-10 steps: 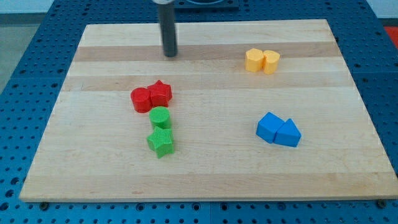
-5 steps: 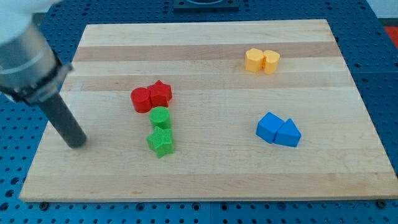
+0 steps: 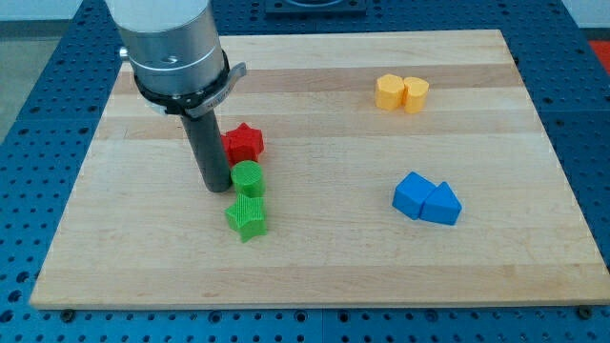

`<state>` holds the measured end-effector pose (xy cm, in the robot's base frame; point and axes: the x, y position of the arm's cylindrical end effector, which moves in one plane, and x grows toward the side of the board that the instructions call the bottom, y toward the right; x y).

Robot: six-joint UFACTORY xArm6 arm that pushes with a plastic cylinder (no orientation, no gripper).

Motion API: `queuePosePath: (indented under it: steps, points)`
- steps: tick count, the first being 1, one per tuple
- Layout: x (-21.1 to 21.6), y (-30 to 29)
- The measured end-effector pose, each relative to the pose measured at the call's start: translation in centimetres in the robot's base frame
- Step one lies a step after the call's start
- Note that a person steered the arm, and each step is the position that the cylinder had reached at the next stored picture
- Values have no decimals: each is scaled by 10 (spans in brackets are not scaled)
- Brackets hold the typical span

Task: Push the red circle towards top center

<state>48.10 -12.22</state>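
Seven blocks show plainly on the pale wooden board [image 3: 315,267], and the eighth, the red circle, is hidden behind my rod, so its look and exact place cannot be told. Farthest to the view's left stands my tip [image 3: 215,185], set down on the board just left of the green circle [image 3: 247,178], close beside it or touching; I cannot tell which. I carry no gripper, only this dark rod under a wide grey housing. Right of the rod the red star [image 3: 243,143] shows almost whole. Below the green circle sits the green star [image 3: 247,218], the two nearly touching. Farther right, near the view's top, two yellow blocks [image 3: 401,92] stand side by side, touching. Below them, toward the right edge, the blue pair [image 3: 426,198] also touches. Around the board lies a blue perforated table [image 3: 38,114].
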Motion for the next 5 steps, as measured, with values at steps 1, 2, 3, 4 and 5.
queuePosePath:
  steps: [1,2,3,4,5]
  points:
    - [0,-5]
    - [-9,-8]
    - [-44,-8]
    - [-61,-8]
    - [-70,-8]
